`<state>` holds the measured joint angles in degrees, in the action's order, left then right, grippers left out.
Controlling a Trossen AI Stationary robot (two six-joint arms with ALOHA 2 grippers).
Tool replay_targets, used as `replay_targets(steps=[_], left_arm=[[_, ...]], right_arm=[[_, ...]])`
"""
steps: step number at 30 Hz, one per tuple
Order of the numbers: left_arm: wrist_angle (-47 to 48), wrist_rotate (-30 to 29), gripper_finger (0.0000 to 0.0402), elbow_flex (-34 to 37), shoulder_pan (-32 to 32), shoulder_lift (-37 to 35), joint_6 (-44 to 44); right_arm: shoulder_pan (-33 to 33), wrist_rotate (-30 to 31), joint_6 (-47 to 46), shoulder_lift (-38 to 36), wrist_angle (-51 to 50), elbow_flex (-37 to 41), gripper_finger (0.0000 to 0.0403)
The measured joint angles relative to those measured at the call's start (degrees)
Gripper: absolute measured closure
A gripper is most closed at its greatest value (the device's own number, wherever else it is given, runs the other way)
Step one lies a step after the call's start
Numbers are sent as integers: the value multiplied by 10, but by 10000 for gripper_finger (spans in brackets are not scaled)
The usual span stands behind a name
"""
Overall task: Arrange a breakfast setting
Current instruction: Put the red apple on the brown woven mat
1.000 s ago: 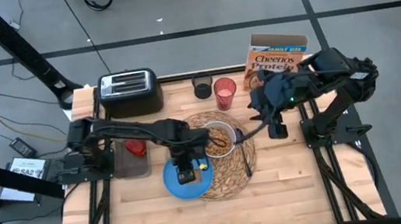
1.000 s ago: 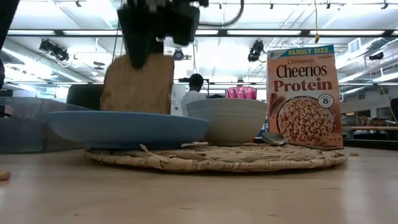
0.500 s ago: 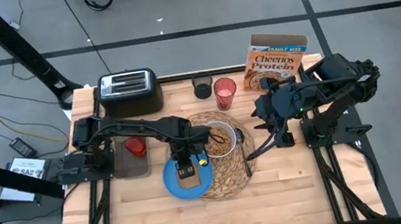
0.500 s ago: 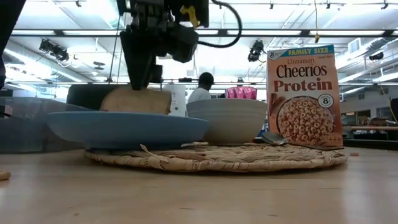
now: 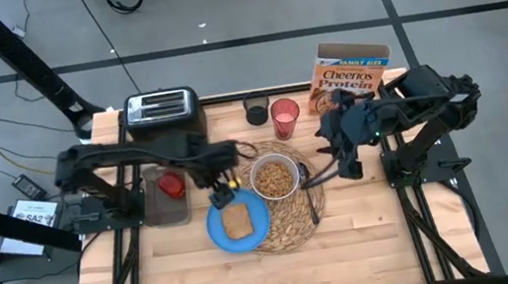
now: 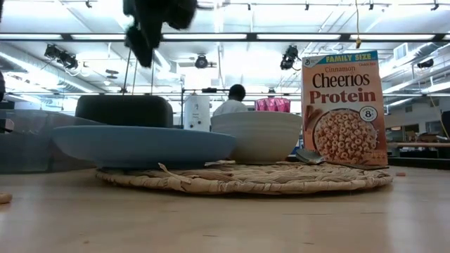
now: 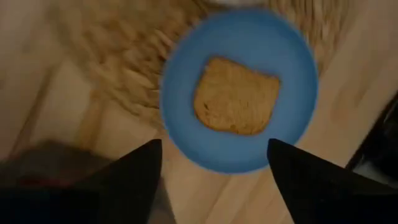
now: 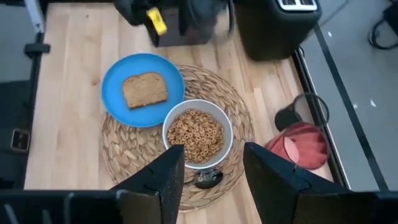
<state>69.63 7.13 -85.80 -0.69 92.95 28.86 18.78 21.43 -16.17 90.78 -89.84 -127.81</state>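
Observation:
The toast slice (image 5: 237, 222) lies flat on the blue plate (image 5: 216, 229), which sits on the left part of the round straw placemat (image 5: 292, 231). The white bowl (image 5: 255, 180) of cereal stands on the mat's far part, with the dark spoon (image 8: 208, 179) on the mat just right of it. The translucent red cup (image 5: 284, 116) stands behind the mat, and the red apple (image 5: 172, 185) lies at the left. My left gripper (image 7: 214, 180) hangs open above the plate's left edge, holding nothing. My right gripper (image 8: 214, 180) is open, high over the mat's right side.
A black toaster (image 5: 165, 117) stands at the far left, a small black cup (image 5: 256, 112) beside the red cup, and a cereal box (image 5: 352, 73) at the far right. A dark tray (image 5: 169, 212) holds the apple. A person (image 6: 228, 98) shows in the room behind.
My left gripper has let go of the toast, risen, and drawn back toward the table's left. The toast, held upright over the plate a second ago, has tipped over and now lies flat on the plate.

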Motion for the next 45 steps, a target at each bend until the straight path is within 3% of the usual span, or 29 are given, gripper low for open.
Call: replay_targets(steps=[4,9,13,18,24,32,40,45], left_arm=[[53,-95,92,-1,-15,-64,183],[201,-205,89,0,-54,-115,445],[198,-257,89,20,-81,-152,611],[203,-269,89,113,-112,-177,798],[198,-263,90,243,-132,-223,991],[144,-282,90,308,-28,-252,997],[1,-265,93,367,95,-251,903],[-30,-236,110,401,137,-246,850]], right_arm=[[-14,3,-12,0,2,7,215],[-25,-2,11,0,1,25,175],[-29,-3,44,0,0,43,134],[-36,-16,76,-2,-2,55,94],[-40,-45,133,-17,-2,55,72],[-68,-66,180,-32,-2,55,69],[-92,-70,194,-43,-2,55,68],[-101,-80,188,-61,-2,55,70]])
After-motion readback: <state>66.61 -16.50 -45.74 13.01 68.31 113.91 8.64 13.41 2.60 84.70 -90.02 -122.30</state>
